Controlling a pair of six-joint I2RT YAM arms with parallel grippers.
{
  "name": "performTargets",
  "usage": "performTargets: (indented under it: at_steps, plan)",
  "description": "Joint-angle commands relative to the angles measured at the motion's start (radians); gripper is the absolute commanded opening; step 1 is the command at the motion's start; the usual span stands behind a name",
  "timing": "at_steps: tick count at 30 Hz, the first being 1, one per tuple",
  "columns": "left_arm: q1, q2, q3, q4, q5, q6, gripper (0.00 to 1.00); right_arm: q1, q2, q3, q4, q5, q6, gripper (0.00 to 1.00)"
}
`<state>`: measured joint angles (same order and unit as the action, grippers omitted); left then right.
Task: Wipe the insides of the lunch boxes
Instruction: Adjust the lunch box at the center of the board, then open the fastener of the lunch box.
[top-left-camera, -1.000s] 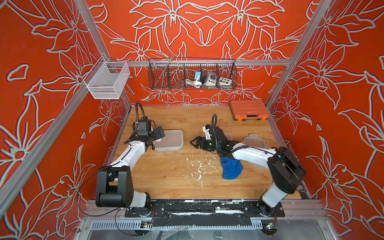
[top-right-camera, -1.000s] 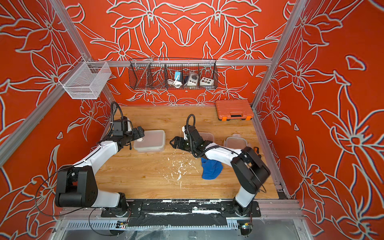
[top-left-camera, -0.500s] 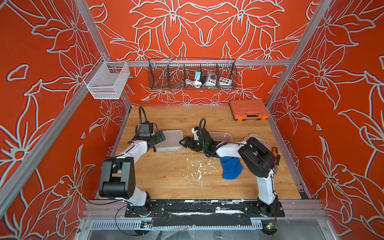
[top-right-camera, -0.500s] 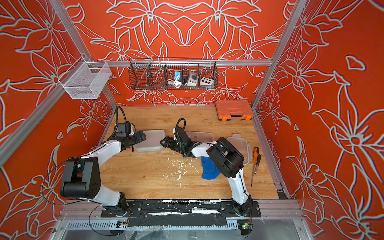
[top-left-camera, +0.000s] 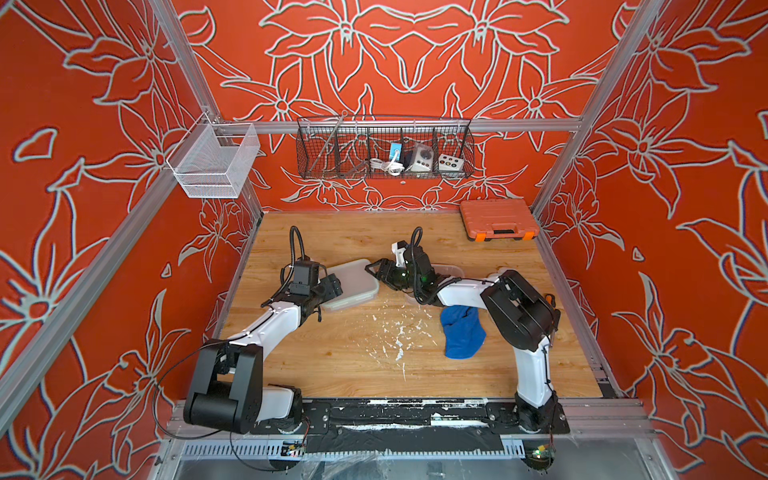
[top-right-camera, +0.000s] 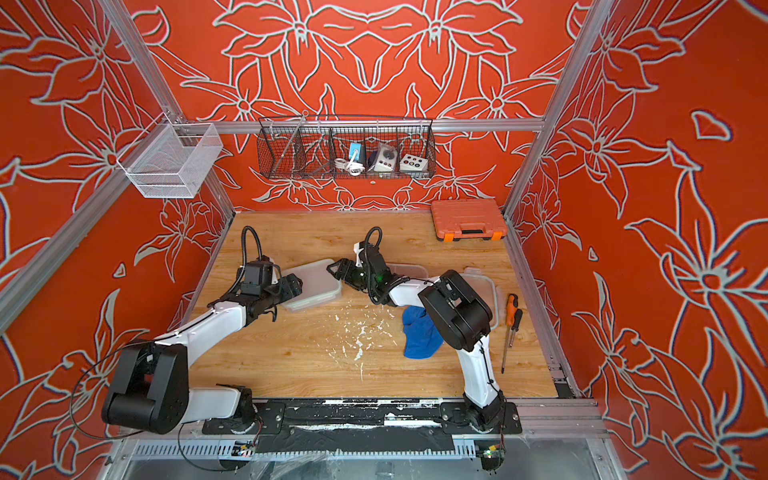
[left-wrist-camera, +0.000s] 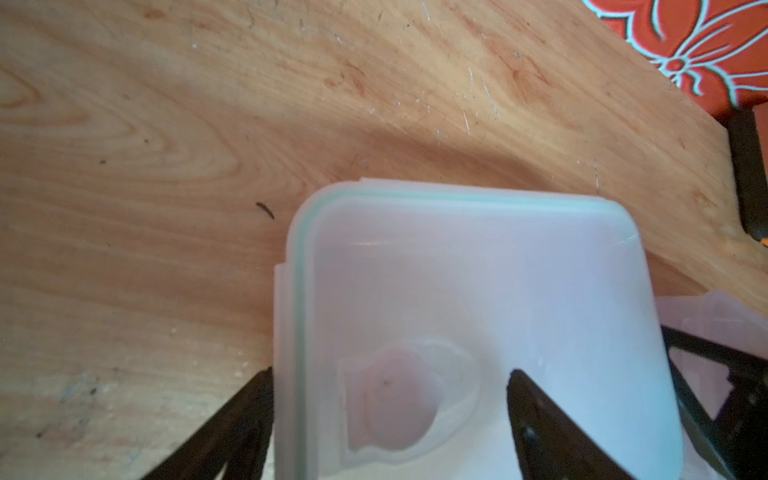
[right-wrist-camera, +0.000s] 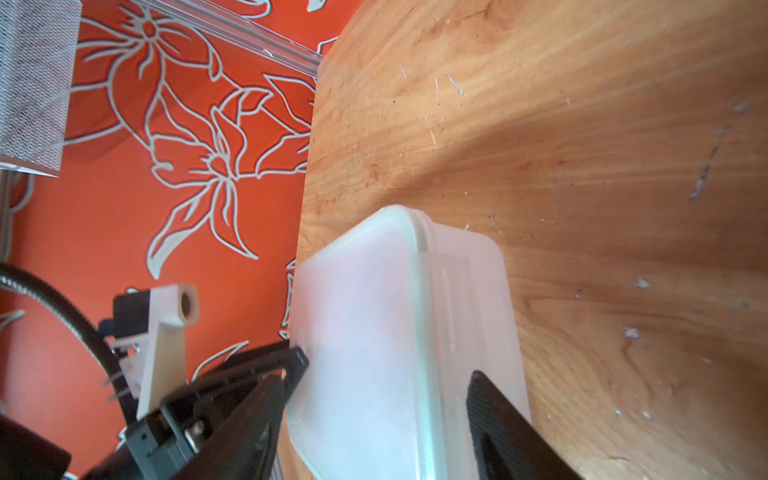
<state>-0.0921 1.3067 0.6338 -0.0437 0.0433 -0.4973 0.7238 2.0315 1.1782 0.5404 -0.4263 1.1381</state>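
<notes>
You were apparently at the opening step: the closed lunch box (top-left-camera: 355, 282) lay well apart from the blue cloth (top-left-camera: 461, 332), with the left gripper (top-left-camera: 332, 286) and the right gripper (top-left-camera: 376, 270) spread across its ends, grip unconfirmed; the next move likely called for unlatching and lifting the lid (left-wrist-camera: 478, 282).

Robot arms at a lidded lunch box (top-right-camera: 314, 282) on a wooden worktop (top-right-camera: 291, 357).
The left hand (top-right-camera: 294, 286) and right hand (top-right-camera: 335, 270) flank it, towards the worktop's left edge.

Orange-red walls (top-left-camera: 415, 62) with grey flower outlines enclose a light wooden tabletop (top-left-camera: 353, 365).
</notes>
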Motion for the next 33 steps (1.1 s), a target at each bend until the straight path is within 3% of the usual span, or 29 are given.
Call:
performTargets:
  at_steps: [1, 6, 9, 15, 19, 26, 33]
  plan:
    - [-0.006, -0.060, -0.028, -0.045, -0.009, -0.033, 0.85, -0.007, 0.016, 0.001, 0.019, -0.029, 0.019, 0.71]
    - [-0.005, -0.075, 0.039, -0.125, -0.129, 0.014, 0.92, -0.009, -0.040, -0.016, -0.098, 0.011, -0.026, 0.73]
    - [0.008, -0.085, 0.119, -0.168, -0.168, 0.036, 0.93, -0.018, -0.095, -0.094, -0.074, 0.053, 0.007, 0.73]
    - [-0.009, -0.081, 0.205, -0.105, -0.050, 0.098, 0.91, -0.026, -0.072, -0.165, 0.073, 0.048, 0.152, 0.71]
    - [-0.067, -0.013, 0.194, -0.060, -0.038, 0.168, 0.89, -0.023, -0.035, -0.167, 0.166, 0.047, 0.238, 0.70]
    - [-0.138, 0.054, 0.126, 0.019, -0.044, 0.147, 0.84, -0.002, -0.012, -0.160, 0.199, 0.069, 0.300, 0.69]
    - [-0.143, 0.059, 0.090, 0.054, -0.080, 0.136, 0.83, 0.016, 0.033, -0.156, 0.234, 0.081, 0.375, 0.69]
